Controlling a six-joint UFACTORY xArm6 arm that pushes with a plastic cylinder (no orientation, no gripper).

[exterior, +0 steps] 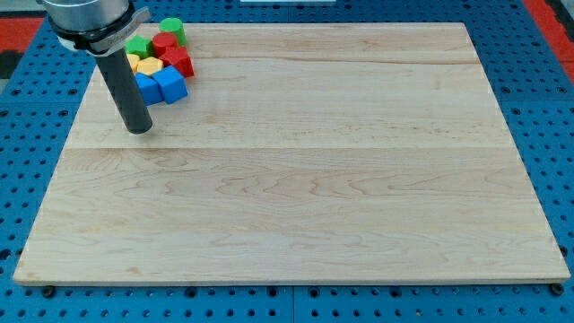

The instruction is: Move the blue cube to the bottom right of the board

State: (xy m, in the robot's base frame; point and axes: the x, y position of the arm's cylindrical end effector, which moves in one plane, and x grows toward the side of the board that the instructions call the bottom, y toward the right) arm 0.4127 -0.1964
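Observation:
The blue cube [170, 86] sits at the lower right of a tight cluster of blocks in the board's top left corner. A second blue block [146, 88] lies just to its left, partly behind my rod. My tip [139, 130] rests on the wooden board [296, 179], just below and left of the blue cube, a short gap away from it.
The cluster also holds a red block [178, 61], a smaller red block [163, 42], a green cylinder [172, 30], a green block [139, 46] and yellow blocks [147, 65]. A blue pegboard table [556, 135] surrounds the board.

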